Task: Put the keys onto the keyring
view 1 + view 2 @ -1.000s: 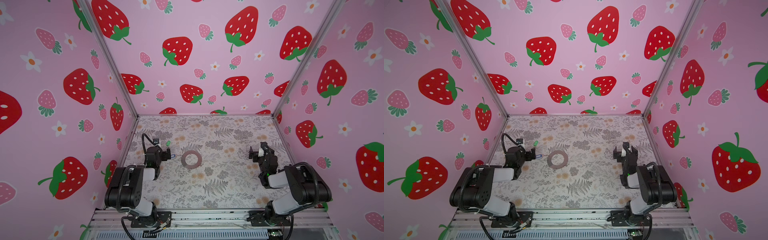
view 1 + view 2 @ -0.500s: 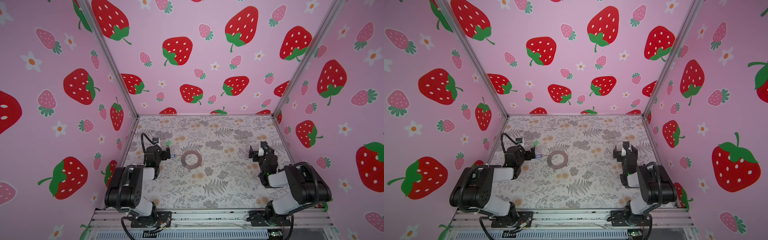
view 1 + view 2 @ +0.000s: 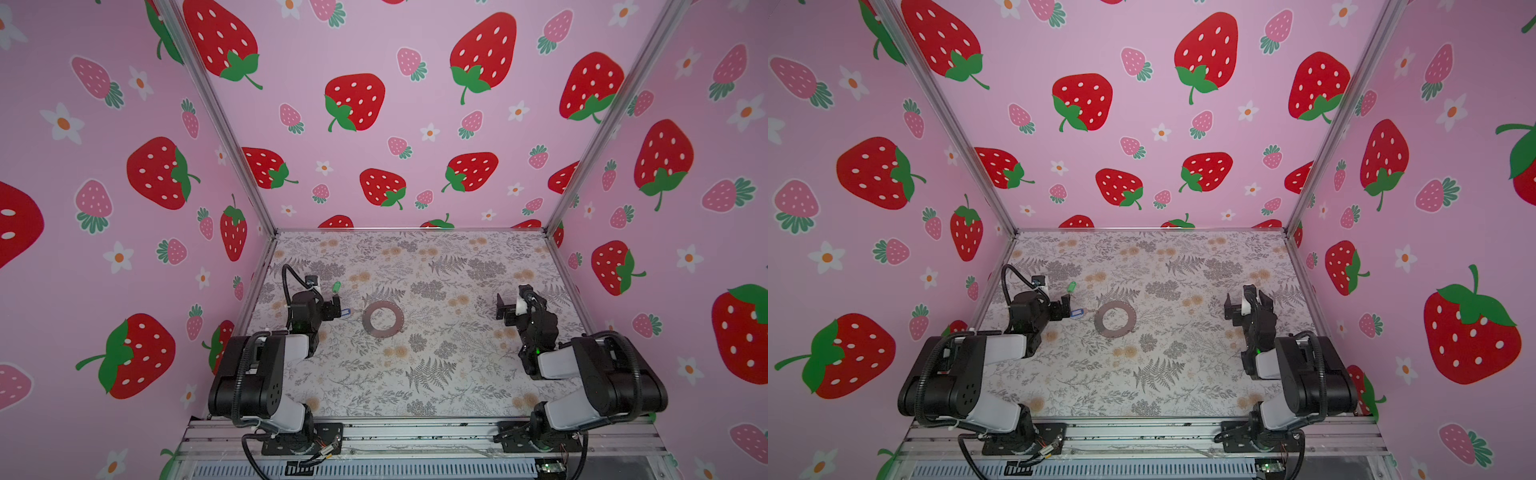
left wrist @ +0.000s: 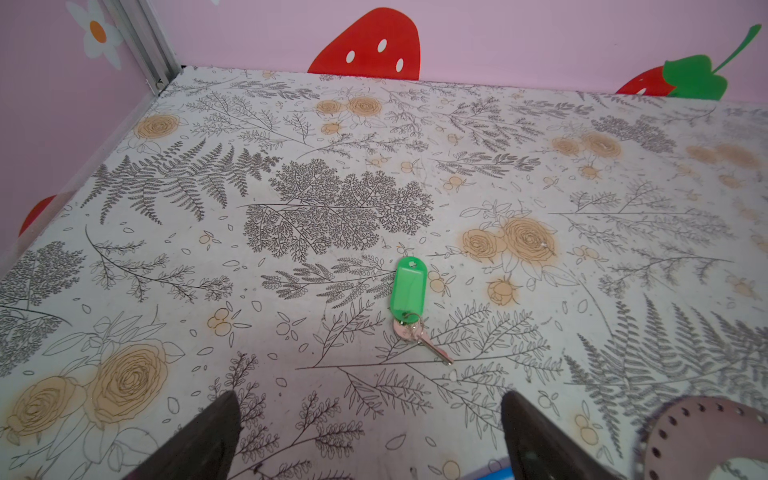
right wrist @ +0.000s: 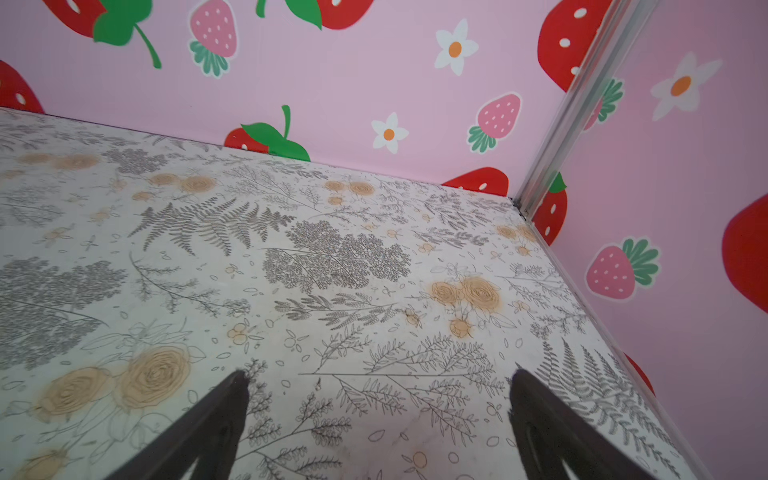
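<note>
Two keys lie on the floral table left of the keyring. The green key [image 3: 337, 286] [image 3: 1072, 286] has a green plastic tag and a small silver blade, and it lies just ahead of my left gripper [image 4: 370, 399] in the left wrist view [image 4: 408, 289]. The blue key [image 3: 346, 311] [image 3: 1076, 313] rests right at the left gripper's [image 3: 336, 307] [image 3: 1065, 307] fingertips; only a blue sliver [image 4: 496, 471] shows by one finger. The flat grey keyring [image 3: 382, 318] [image 3: 1115, 318] [image 4: 706, 440] lies flat near the middle. Both grippers are open and empty. My right gripper [image 3: 514, 301] [image 3: 1245, 302] [image 5: 379, 376] hovers far to the right.
Pink strawberry-patterned walls close the table [image 3: 415, 374] on the left, back and right. An aluminium rail [image 3: 415, 432] runs along the front, carrying both arm bases. The right gripper stands near the right wall.
</note>
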Controlling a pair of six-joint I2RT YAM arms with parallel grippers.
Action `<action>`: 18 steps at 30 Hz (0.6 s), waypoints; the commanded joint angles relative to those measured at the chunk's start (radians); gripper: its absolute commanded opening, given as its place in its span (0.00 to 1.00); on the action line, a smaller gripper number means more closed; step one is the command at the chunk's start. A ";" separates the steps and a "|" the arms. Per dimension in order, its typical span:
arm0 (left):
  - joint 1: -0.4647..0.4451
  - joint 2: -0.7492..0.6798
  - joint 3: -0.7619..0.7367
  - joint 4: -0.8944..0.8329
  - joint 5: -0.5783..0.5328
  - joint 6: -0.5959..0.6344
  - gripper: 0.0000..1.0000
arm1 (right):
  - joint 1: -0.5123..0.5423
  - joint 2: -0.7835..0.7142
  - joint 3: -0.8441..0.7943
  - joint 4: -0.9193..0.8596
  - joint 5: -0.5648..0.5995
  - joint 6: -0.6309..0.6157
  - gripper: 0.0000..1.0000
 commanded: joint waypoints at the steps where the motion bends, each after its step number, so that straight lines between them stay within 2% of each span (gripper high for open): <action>1: 0.004 -0.119 0.091 -0.154 0.020 0.003 0.99 | 0.008 -0.098 0.136 -0.266 -0.095 -0.023 0.99; 4: 0.002 -0.240 0.128 -0.270 0.014 -0.042 0.99 | 0.052 -0.120 0.206 -0.378 -0.108 -0.009 0.97; 7: -0.005 -0.327 0.230 -0.522 0.017 -0.080 0.99 | 0.126 -0.101 0.303 -0.548 -0.140 -0.006 0.91; 9: -0.009 -0.360 0.290 -0.665 0.062 -0.082 0.99 | 0.198 -0.070 0.364 -0.642 -0.172 -0.043 0.87; 13: -0.028 -0.409 0.373 -0.873 0.124 -0.100 0.97 | 0.382 0.031 0.506 -0.839 -0.206 -0.158 0.70; 18: -0.075 -0.475 0.352 -0.918 0.150 -0.116 0.93 | 0.588 0.129 0.582 -0.911 -0.206 -0.206 0.49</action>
